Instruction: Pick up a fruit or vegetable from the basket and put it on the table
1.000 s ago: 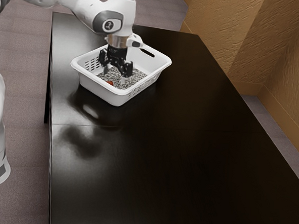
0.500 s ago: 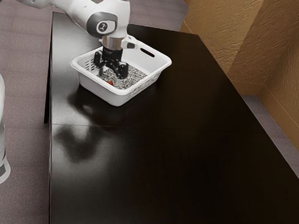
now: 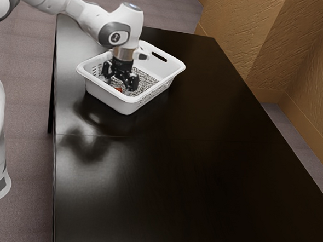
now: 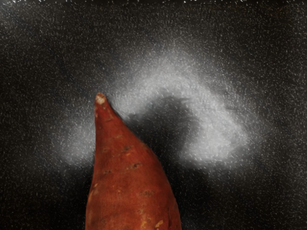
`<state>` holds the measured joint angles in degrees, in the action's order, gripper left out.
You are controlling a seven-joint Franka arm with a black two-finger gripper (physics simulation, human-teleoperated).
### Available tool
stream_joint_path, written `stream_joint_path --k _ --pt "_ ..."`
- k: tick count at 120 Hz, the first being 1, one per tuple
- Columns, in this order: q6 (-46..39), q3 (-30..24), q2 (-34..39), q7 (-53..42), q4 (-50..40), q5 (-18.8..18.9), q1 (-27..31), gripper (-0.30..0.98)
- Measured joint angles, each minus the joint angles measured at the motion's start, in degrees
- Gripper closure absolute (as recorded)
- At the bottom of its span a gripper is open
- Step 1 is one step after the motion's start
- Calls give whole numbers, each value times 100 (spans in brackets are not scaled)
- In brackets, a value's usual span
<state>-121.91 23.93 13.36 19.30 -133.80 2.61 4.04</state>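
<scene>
In the exterior view my gripper (image 3: 119,85) is down inside the white basket (image 3: 111,97), its two black fingers standing apart. Between and just below them shows a small orange-red piece of the sweet potato (image 3: 118,89), low in the basket; the hand and the basket wall hide the rest. The wrist view has the reddish-brown sweet potato (image 4: 129,182) directly under the hand, its narrow pale-tipped end in sight and its thicker body running off the lower edge. Whether the fingers touch it cannot be told.
The basket, with slotted sides, a handle hole and a speckled grey bottom (image 3: 145,84), surrounds the hand with its raised walls. It stands near the far end of the long dark table (image 3: 186,172). A brown textured wall (image 3: 249,38) rises beyond the table.
My hand first shifted a little toward the exterior view's left, then came down deeper into the basket over the sweet potato. The basket has stayed in place.
</scene>
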Motion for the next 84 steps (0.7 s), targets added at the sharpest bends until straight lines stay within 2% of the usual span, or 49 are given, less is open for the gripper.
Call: stream_joint_path --k 60,66,84 --pt "-214 6 -165 7 18 -70 -12 3" --pt "-223 6 -188 9 18 -89 -9 6" --pt "-245 6 -264 51 18 -116 -7 26"
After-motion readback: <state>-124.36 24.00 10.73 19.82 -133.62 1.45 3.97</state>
